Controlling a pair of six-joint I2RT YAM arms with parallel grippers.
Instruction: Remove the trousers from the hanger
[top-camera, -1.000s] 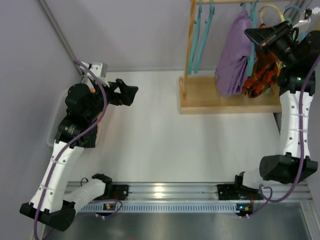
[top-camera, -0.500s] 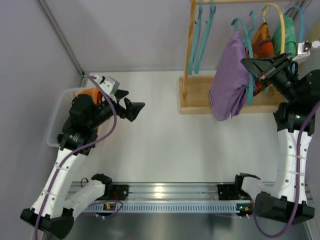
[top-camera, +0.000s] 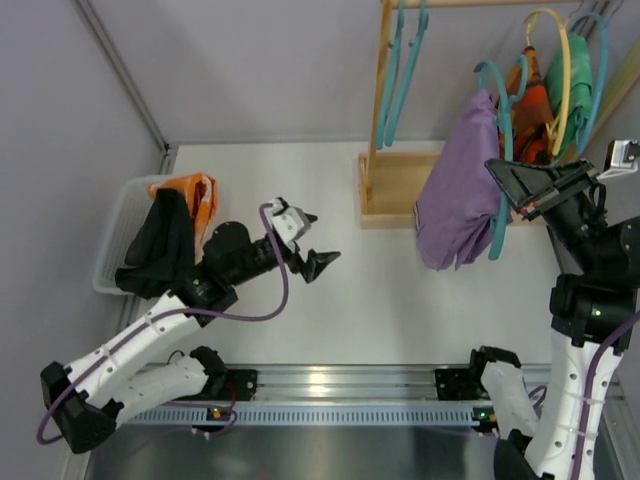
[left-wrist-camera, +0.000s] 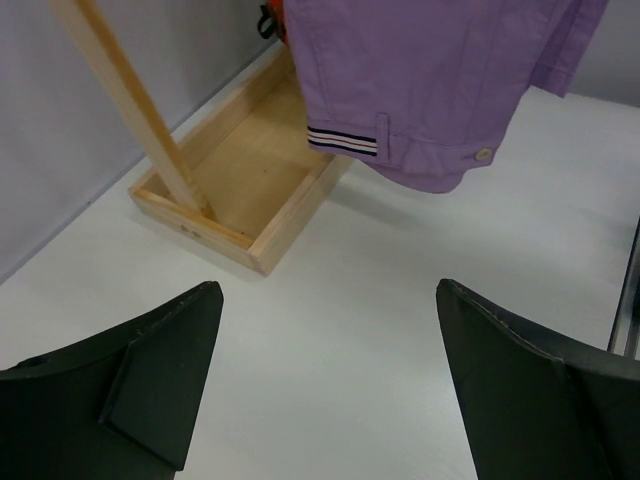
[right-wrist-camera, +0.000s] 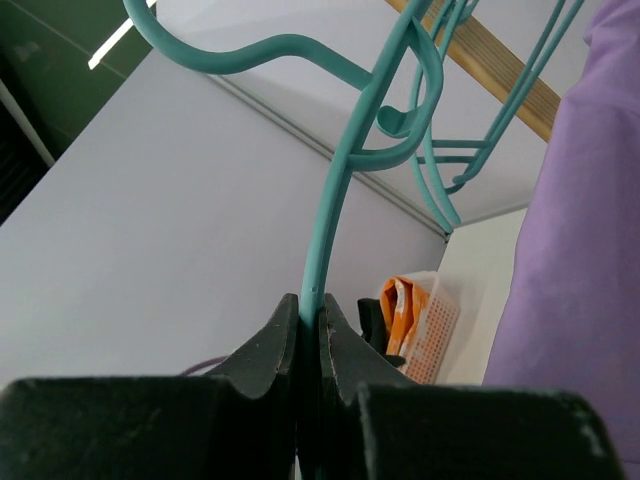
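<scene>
At the right side of the counter, the purple trousers hang folded over a teal hanger, drooping in front of the wooden rack. Their lower edge hangs well above the counter, in front of the rack's base tray. The right gripper holds that hanger, and in the right wrist view its jaws are pinched tight on the thin teal stem below the hook. The hook appears to be clear of the rail, though I cannot be sure. Behind them, the orange-red patterned trousers and the green trousers hang on their own hangers, untouched.

The left gripper hovers over mid-counter with its jaws spread wide and nothing between them. It points at the purple cloth, whose striped waistband shows ahead in its wrist view. It is well apart from the cloth.

The step in hand looks like the left arm's reach for the trousers. To do it well, it should close on a thick fold near the hanging waistband, not a single thin layer, and stay clear of the rack's post. It should then pull sideways along the hanger bar while the right arm holds the hanger steady. The basket at far left, already holding cloth, looks like the drop place.
</scene>
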